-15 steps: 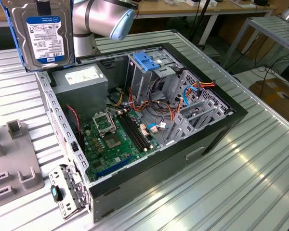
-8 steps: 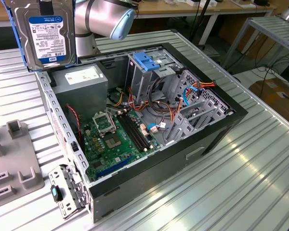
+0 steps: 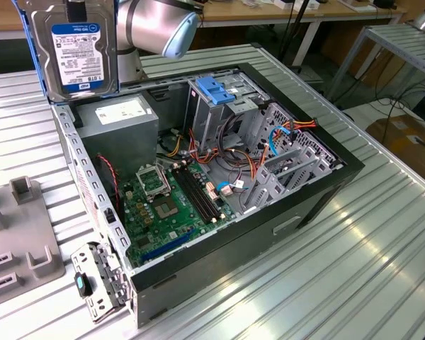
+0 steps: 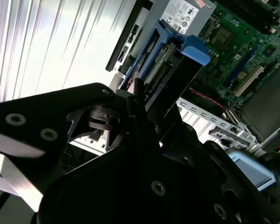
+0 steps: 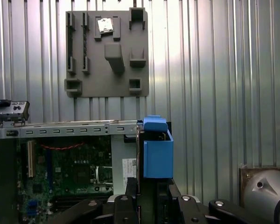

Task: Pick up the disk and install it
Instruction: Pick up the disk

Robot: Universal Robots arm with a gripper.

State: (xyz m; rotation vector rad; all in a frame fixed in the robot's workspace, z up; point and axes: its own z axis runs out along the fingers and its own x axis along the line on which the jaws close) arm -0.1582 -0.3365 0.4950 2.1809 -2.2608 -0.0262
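The gripper (image 5: 151, 190), fingers partly hidden by its own body, clamps the disk (image 3: 81, 46) upright above the case (image 3: 297, 212); the arm (image 3: 159, 25) is cut off overhead.

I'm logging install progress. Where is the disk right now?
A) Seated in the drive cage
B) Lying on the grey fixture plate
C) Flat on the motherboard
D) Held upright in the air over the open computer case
D: the disk hangs upright in the gripper, above a corner of the open computer case.
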